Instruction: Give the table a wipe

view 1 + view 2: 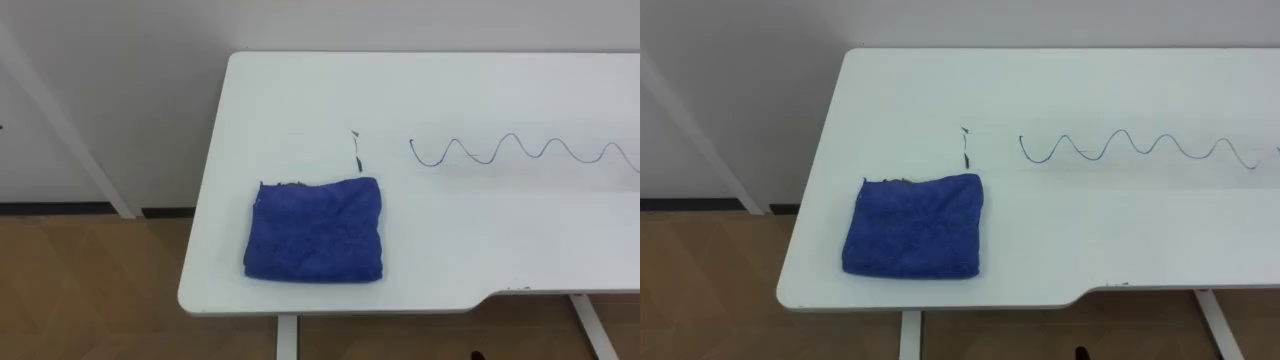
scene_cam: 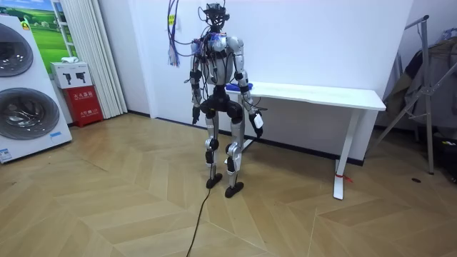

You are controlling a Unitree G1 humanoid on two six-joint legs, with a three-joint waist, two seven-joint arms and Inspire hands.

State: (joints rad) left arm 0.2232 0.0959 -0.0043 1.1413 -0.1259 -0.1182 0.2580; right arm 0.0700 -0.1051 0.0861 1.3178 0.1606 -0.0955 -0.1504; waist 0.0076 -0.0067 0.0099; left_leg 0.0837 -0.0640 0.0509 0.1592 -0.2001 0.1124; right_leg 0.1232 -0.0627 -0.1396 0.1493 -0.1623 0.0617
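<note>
Room view, L to R: washing machine (image 2: 21, 93) and red box (image 2: 84, 103) are well off to the L of my L hand (image 2: 194, 114). That hand hangs low at my side, below tabletop level, touching nothing; too small to tell if it's open or closed. My R hand (image 2: 257, 123) hangs the same way on the other side, just in front of the white table (image 1: 300, 100); can't tell its state either. I stand at the table's L end, facing it and the wall. On top, ahead of and above both hands, the blue cloth (image 1: 317, 230) lies folded flat near the front edge. A short dark mark (image 1: 356, 150) sits just beyond the cloth's far R corner. A wavy pen line (image 1: 520, 150) runs off to the R, apart from the cloth and further from my R hand.
</note>
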